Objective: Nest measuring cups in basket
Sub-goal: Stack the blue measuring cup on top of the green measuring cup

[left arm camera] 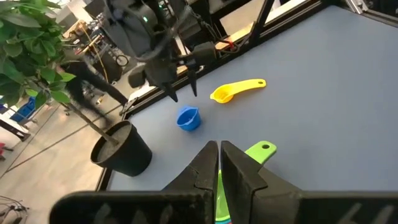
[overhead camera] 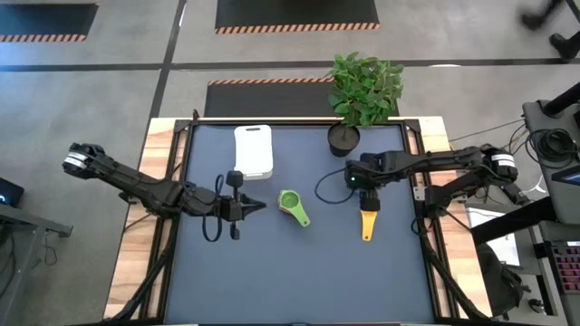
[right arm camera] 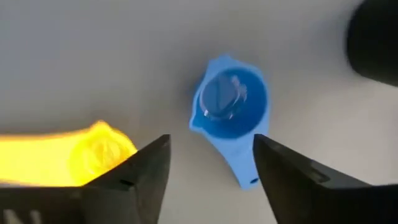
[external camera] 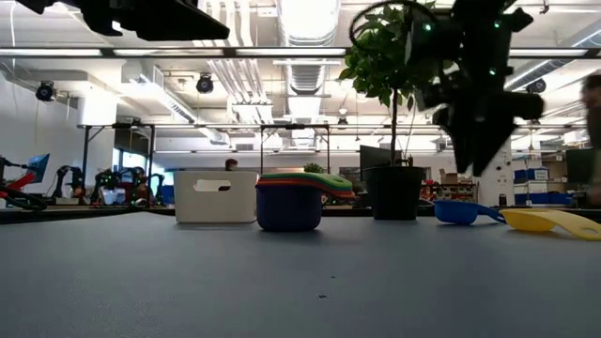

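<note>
Left gripper (overhead camera: 256,206): fingers pressed together, holding nothing, at the table's left-centre, tips pointing toward 3 o'clock in the high view. Waits.

Basket (overhead camera: 254,150): white, at 12 o'clock from the left gripper, near the table's far edge. No cup shows in it.

Stack (overhead camera: 291,206): nested cups, green on top, at table centre, just off the left gripper's tips at 3 o'clock (green handle runs toward 5 o'clock). The low view shows a dark blue-purple cup at the bottom with red, orange and green rims above.

Blue cup (right arm camera: 231,102): lies on the table directly below the right gripper, mouth up. In the right wrist view it sits centred between the two fingers (right arm camera: 143,171), handle running back toward the gripper. Hidden under the arm in the high view.

Right gripper (overhead camera: 364,187): half open, empty, hanging over the blue cup. Judged the nearer arm for this cup; a straight descent should bracket it.

Yellow cup (overhead camera: 367,222): just beside, at 6 o'clock from the right gripper, long axis 12-to-6.

Plant pot (overhead camera: 343,138): at 11 o'clock from the right gripper, close enough to mind.
</note>
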Robot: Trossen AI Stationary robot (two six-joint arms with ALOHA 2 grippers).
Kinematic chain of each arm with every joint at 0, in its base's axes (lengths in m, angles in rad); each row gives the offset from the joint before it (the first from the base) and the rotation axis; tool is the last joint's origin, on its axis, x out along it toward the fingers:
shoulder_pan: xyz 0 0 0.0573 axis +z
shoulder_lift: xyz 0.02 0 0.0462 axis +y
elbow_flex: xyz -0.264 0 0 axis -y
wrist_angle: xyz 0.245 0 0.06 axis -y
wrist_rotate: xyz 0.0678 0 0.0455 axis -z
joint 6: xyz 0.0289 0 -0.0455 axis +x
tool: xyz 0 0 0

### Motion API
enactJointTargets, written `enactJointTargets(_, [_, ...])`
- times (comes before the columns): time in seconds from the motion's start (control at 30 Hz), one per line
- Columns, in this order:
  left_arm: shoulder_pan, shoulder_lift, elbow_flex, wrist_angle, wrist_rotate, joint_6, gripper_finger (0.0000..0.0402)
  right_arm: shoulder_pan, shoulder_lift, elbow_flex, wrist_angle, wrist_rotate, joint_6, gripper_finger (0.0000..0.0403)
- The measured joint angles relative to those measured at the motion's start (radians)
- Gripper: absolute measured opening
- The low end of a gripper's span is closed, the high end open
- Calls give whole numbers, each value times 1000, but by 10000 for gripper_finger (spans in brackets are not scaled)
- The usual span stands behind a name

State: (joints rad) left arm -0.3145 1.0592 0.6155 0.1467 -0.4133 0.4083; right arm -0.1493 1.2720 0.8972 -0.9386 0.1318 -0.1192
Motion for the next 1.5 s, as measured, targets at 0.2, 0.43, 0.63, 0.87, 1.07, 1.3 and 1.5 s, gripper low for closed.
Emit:
enactJointTargets(0.2, [0,-3,0,1,0,24,0,-43,0,-66,4,28,-25,254])
enactJointTargets(0.43, [0,-3,0,1,0,38,0,-111,0,-129,85,54,-65,252])
enactJointTargets(0.63, [0,-3,1,1,0,47,0,-154,0,-130,148,50,-134,251])
enactJointTargets(0.87, [0,-3,1,2,0,47,0,-157,9,-133,136,5,-136,250])
enactJointTargets(1.07, [0,-3,1,1,0,47,0,-159,38,-171,172,0,-146,249])
enactJointTargets(1.3, [0,-3,1,2,0,47,0,-171,73,-195,236,78,-174,249])
enactJointTargets(1.5, [0,-3,1,2,0,47,0,-198,73,-188,266,77,-188,249])
